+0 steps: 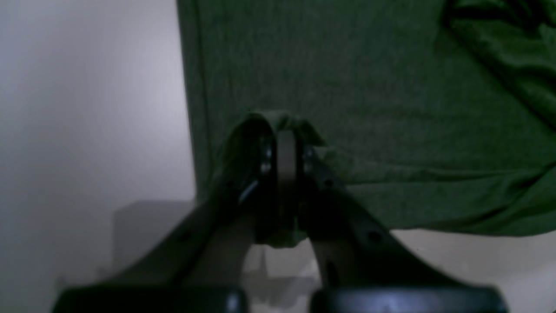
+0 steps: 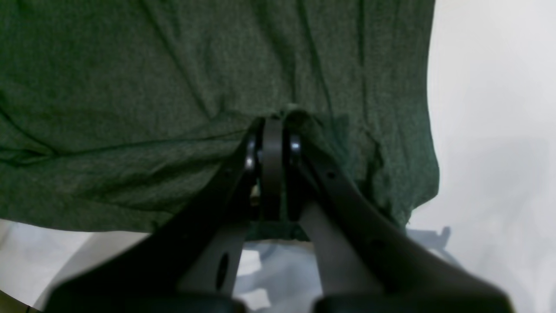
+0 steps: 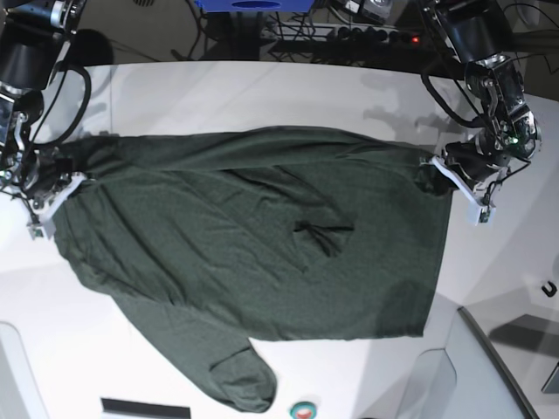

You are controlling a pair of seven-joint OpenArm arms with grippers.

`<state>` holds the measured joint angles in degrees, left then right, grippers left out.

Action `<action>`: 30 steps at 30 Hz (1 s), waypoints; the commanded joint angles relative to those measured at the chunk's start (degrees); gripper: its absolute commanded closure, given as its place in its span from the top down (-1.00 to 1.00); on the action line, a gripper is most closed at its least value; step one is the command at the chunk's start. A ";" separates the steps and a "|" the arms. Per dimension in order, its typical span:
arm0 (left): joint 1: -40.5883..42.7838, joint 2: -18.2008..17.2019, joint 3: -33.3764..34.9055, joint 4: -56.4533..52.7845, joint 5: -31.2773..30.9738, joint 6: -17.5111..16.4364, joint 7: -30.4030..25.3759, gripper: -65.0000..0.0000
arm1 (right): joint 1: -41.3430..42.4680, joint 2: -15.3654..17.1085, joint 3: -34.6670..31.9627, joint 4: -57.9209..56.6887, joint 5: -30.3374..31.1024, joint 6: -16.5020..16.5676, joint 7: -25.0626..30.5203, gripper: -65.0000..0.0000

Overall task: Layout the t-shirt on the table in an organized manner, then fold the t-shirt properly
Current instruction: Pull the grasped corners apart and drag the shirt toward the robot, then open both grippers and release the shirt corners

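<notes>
The dark green t-shirt point(image 3: 262, 236) lies stretched sideways across the white table point(image 3: 262, 87), with one sleeve point(image 3: 236, 384) trailing toward the near edge. My left gripper point(image 3: 437, 166) is at the shirt's right end in the base view. In its wrist view the left gripper point(image 1: 286, 130) is shut on a bunched fold of the t-shirt point(image 1: 347, 78) near its edge. My right gripper point(image 3: 63, 168) is at the shirt's left end. Seen from its own wrist, the right gripper point(image 2: 273, 126) is shut on a pinch of the t-shirt point(image 2: 130, 87), just above the table point(image 2: 491, 87).
Cables and a power strip point(image 3: 349, 30) run behind the table's far edge, beside a blue object point(image 3: 244, 4). A round button point(image 3: 303, 408) sits at the near edge. A grey panel point(image 3: 489, 367) and a black hook point(image 3: 550, 288) are at lower right.
</notes>
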<state>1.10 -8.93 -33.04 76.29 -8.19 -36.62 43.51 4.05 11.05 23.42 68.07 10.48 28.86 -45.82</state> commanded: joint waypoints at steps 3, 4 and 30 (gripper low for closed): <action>-0.62 -1.14 -0.24 0.59 -0.65 2.03 -1.09 -1.00 | 1.00 0.69 0.27 1.07 0.64 -0.69 0.94 -0.97; -0.62 -1.14 -0.24 0.59 -0.65 3.17 -1.00 -1.00 | 1.00 0.69 0.27 1.16 0.64 -0.69 0.94 -0.97; 9.67 -0.87 -7.71 5.25 -17.97 3.70 -1.44 0.54 | -7.53 -8.98 18.82 29.55 0.90 -3.32 7.54 -0.37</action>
<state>11.46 -8.67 -40.36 80.60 -25.06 -32.80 43.70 -4.43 1.37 42.30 96.51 10.39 25.32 -39.83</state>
